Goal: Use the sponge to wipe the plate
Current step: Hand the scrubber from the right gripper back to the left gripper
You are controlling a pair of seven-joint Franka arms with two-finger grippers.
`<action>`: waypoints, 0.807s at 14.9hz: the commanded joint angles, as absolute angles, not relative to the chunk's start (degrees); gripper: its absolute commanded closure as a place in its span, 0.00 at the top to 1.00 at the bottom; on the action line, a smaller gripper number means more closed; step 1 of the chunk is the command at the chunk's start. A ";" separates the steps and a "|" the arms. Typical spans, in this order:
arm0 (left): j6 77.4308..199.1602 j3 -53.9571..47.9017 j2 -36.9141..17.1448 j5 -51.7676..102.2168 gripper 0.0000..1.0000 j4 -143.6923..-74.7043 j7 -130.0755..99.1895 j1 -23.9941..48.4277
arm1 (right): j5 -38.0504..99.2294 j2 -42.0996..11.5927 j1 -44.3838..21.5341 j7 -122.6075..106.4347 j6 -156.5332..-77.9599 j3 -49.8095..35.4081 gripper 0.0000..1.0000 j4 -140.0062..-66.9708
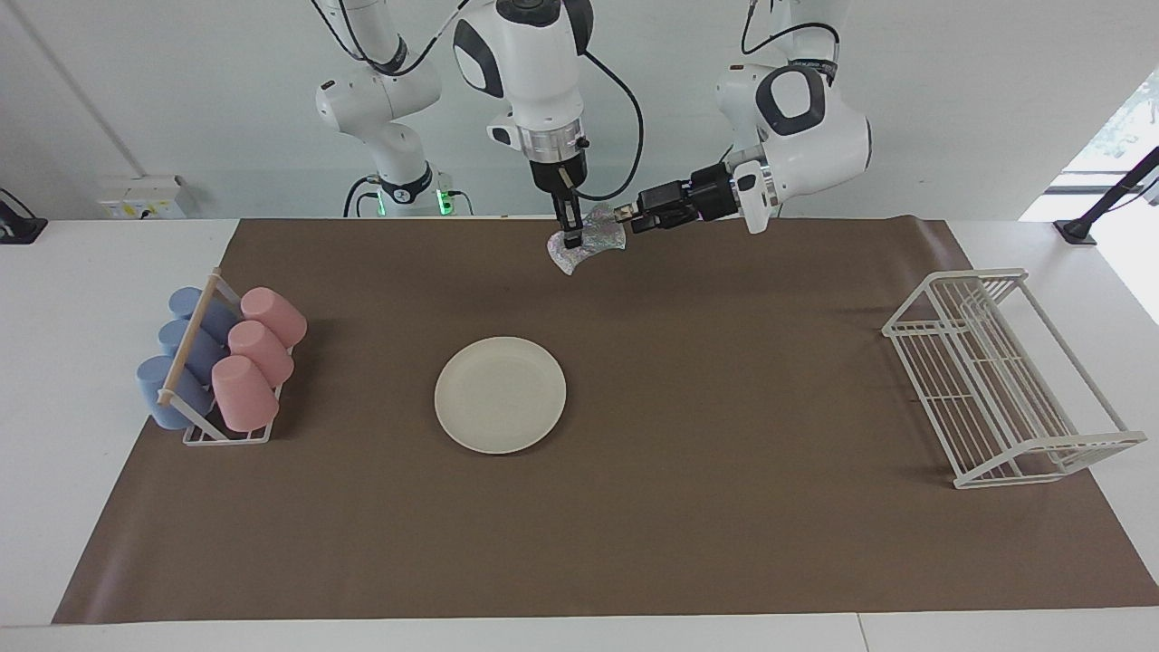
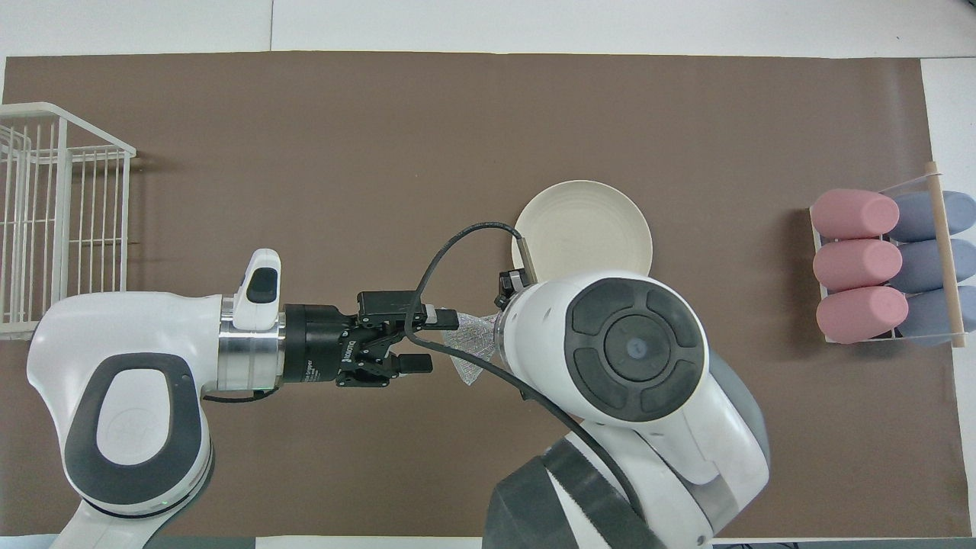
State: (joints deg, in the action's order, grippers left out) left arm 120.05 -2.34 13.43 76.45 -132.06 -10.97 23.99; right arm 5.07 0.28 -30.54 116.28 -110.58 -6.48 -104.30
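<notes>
A robotics lab: two white arms mounted at a white table [image 1: 54,380] under brown paper [image 1: 724,507]; bare white wall; staged cup rack [image 1: 226,433] and wire dish rack [image 1: 996,380].

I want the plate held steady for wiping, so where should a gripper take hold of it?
Grip the plate by its shallow raised rim, coming from above. It lies flat on the mat, so only the rim gives the fingers an edge, probably on the side toward the wire rack, where nothing stands close.

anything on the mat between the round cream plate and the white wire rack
Nothing: bare brown mat between the round cream plate and the white wire rack, clearest in the facing view.
</notes>
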 commanded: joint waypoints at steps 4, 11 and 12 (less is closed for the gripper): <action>123.22 -1.41 11.51 79.10 0.86 -131.48 -9.93 24.70 | 2.29 0.00 -30.85 118.65 -110.65 -7.03 0.00 -104.41; 125.59 -1.49 11.51 80.24 0.24 -131.57 -11.94 27.16 | 1.49 -0.18 -30.32 118.39 -111.62 -6.94 0.00 -104.33; 125.68 -1.58 11.51 80.24 0.18 -131.57 -12.74 27.33 | 1.49 -0.18 -30.24 118.39 -111.53 -6.94 0.00 -104.41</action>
State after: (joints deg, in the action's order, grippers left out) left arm 123.77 -1.95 11.92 79.08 -131.91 -11.36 25.72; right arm 2.73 0.06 -30.85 116.94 -110.68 -6.53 -104.39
